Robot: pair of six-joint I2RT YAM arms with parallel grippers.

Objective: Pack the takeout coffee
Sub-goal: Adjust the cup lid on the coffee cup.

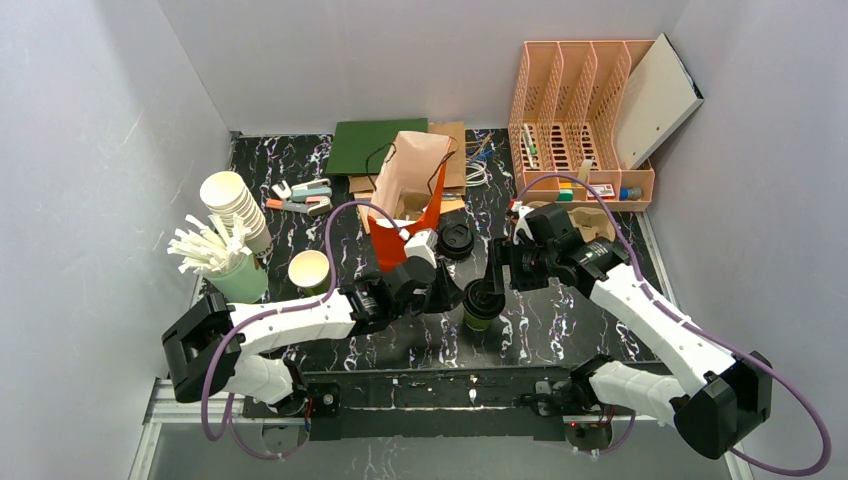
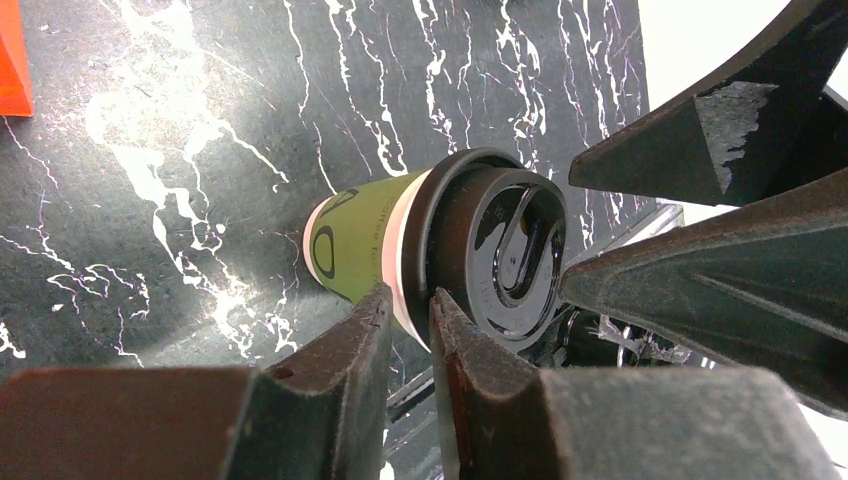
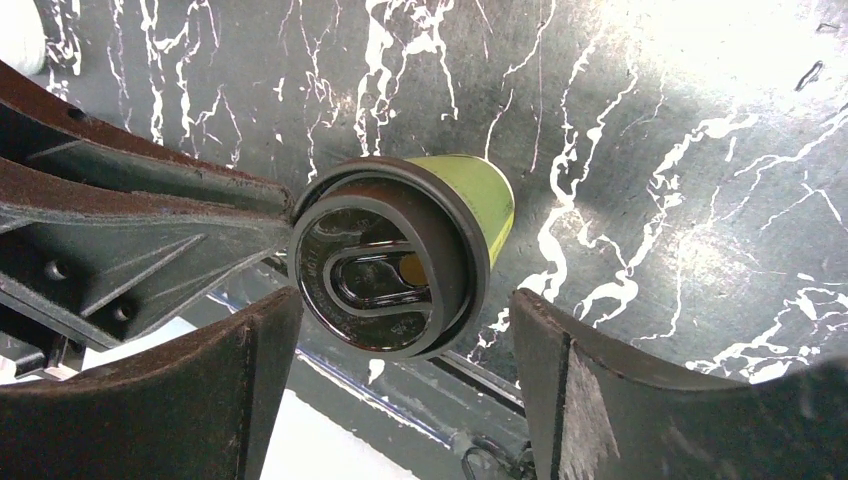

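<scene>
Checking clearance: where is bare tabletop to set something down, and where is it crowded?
Bare: the near strip of table between the arm bases, by the takeout coffee; a small patch between lidless cup and paper bag. Crowded: the back, around bag, loose lid and organizer, and the coffee, flanked by left tool and right tool.
</scene>
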